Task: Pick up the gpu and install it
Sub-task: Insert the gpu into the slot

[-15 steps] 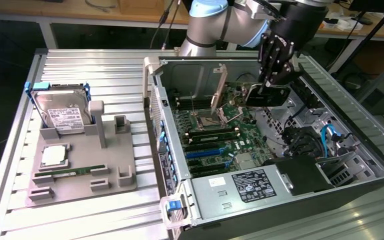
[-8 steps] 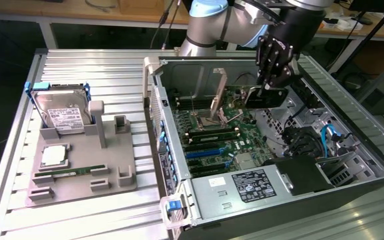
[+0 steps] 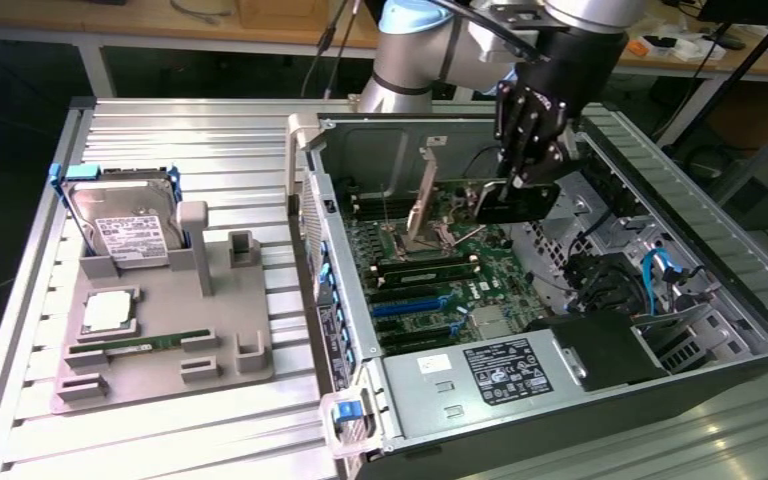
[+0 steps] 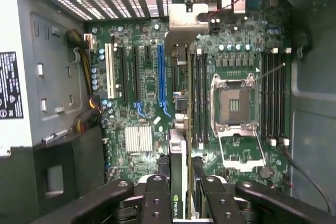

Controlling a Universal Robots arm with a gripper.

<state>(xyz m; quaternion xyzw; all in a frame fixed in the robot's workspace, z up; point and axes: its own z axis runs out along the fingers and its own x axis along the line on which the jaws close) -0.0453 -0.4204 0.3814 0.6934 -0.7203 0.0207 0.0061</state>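
1. The jaws stand partly closed, clamped on the gpu [image 4: 177,182], whose thin edge is pinched between them.
2. The gpu hangs upright over the motherboard [image 4: 142,93], near its blue slot [image 4: 161,77], inside the open computer case [image 3: 371,150].

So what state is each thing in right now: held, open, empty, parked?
Thin dark gpu with silvery bracket: held edge-on over the motherboard, not slotted.
Black robot gripper: shut on the gpu.
Grey computer case: open, on its side.
Blue expansion slot: empty.
Square metal processor socket: empty, cover open.
Silver hard drive with white label: standing in grey holder.
Slim green memory stick: lying in holder.
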